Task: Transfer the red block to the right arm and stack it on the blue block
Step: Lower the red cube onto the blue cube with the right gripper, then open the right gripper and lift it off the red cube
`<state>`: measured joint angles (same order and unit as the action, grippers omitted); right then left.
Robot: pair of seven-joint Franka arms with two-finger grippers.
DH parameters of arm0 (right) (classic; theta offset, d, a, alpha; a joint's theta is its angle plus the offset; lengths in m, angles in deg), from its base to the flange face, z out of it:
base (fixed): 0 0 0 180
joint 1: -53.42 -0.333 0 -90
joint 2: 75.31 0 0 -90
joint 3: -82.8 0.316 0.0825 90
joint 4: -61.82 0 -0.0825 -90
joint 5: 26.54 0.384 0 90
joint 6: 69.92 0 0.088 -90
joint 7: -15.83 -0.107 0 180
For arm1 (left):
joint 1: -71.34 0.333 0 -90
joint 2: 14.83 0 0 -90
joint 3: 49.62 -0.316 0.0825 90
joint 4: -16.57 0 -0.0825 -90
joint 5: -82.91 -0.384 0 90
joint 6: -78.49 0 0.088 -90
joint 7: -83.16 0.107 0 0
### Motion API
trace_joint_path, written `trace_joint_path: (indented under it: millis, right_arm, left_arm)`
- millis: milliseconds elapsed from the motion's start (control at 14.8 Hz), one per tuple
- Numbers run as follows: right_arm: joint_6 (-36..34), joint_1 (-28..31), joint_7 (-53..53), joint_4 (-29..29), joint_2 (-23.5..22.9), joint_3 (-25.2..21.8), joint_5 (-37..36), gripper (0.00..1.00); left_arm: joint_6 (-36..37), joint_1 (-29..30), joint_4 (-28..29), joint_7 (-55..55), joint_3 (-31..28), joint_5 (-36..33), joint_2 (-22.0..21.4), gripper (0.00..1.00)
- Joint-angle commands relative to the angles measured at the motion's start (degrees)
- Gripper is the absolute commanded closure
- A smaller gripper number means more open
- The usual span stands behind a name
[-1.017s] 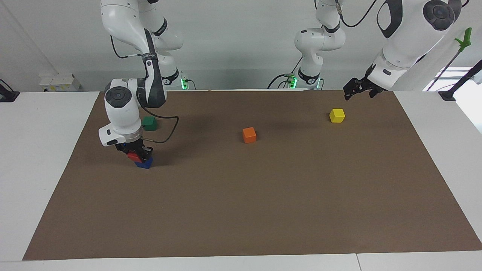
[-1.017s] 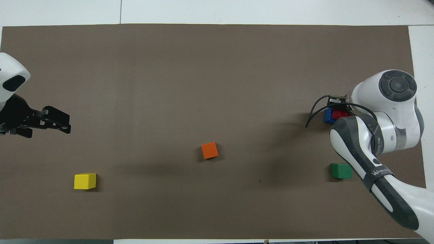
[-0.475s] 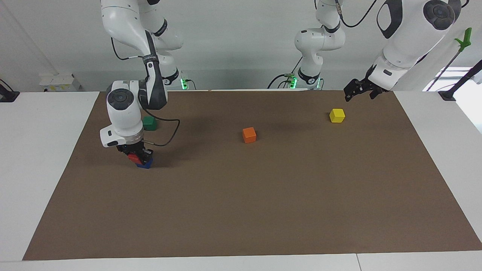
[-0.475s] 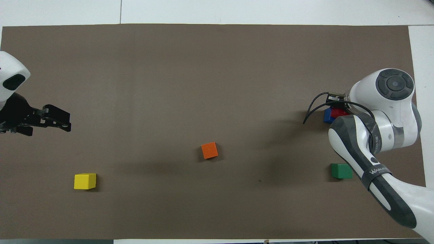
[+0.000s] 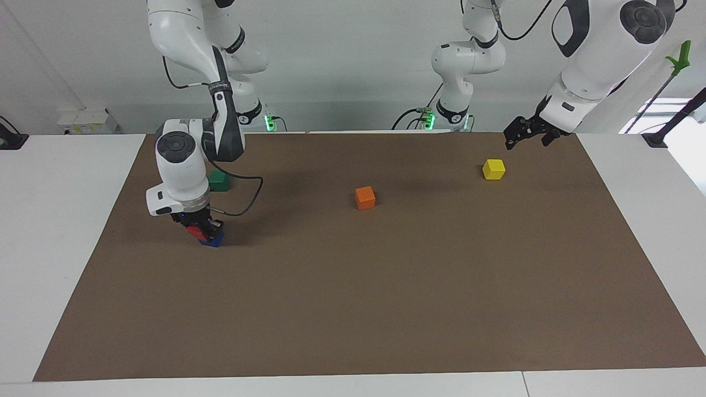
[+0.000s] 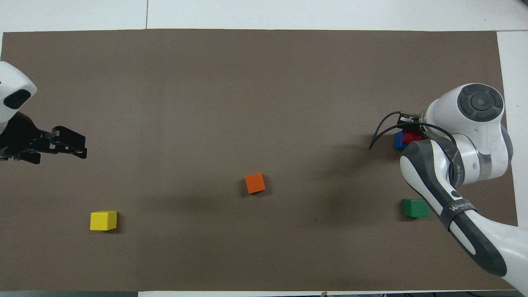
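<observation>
My right gripper (image 5: 199, 227) is down at the right arm's end of the mat and is shut on the red block (image 5: 194, 231). The red block rests on top of the blue block (image 5: 215, 239), set a little off its middle. In the overhead view the red block (image 6: 410, 137) and the blue block (image 6: 398, 141) show only partly, under the right wrist and its black cable. My left gripper (image 5: 517, 135) is open and empty in the air near the left arm's end, above the mat close to the yellow block; it also shows in the overhead view (image 6: 78, 147).
A green block (image 5: 219, 180) lies just nearer to the robots than the stack. An orange block (image 5: 365, 197) sits mid-mat. A yellow block (image 5: 493, 169) lies toward the left arm's end. The brown mat (image 5: 386, 309) covers the white table.
The right wrist has shifted very slightly while the red block stays in the gripper on the blue block. The left gripper has drifted a little. The other blocks have not moved.
</observation>
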<state>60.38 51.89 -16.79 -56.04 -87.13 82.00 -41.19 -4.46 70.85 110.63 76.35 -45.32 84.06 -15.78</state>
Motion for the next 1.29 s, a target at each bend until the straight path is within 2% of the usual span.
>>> trace_joint_path:
  millis: [0,475,610,678,814,949,1085,1220]
  right_arm:
    - [0.7,0.7,-1.7,0.4,-0.5,0.4,-0.5,0.0]
    - [-0.9,1.1,-0.4,2.0,0.0,0.5,-0.6,0.0]
    - [-6.0,2.1,6.5,5.2,1.6,0.5,0.7,0.0]
    - [-9.3,2.3,10.6,8.0,2.5,0.5,4.6,0.0]
    - [-19.7,2.6,19.3,15.8,3.0,0.2,9.3,0.0]
    - [-27.3,2.9,26.4,23.0,3.1,0.0,9.6,0.0]
    - [-29.4,3.7,30.0,25.8,4.3,0.2,10.5,0.0]
    - [-32.4,4.5,30.7,27.2,6.5,0.0,15.4,0.0]
  left_arm:
    - [-2.5,0.8,1.7,0.3,0.5,0.3,-1.2,0.0]
    - [-2.5,0.8,1.7,0.3,0.5,0.3,-1.2,0.0]
    - [-2.5,0.8,1.7,0.3,0.5,0.3,-1.3,0.0]
    - [-2.6,0.8,1.7,0.3,0.5,0.3,-1.2,0.0]
    - [-3.2,0.8,1.7,0.5,0.5,0.3,-1.2,0.0]
    - [-3.4,0.8,1.7,0.8,0.5,0.3,-1.2,0.0]
    - [-3.4,0.5,1.7,1.0,0.5,0.3,-1.2,0.0]
    - [-3.1,0.4,1.7,1.1,0.5,0.3,-1.3,0.0]
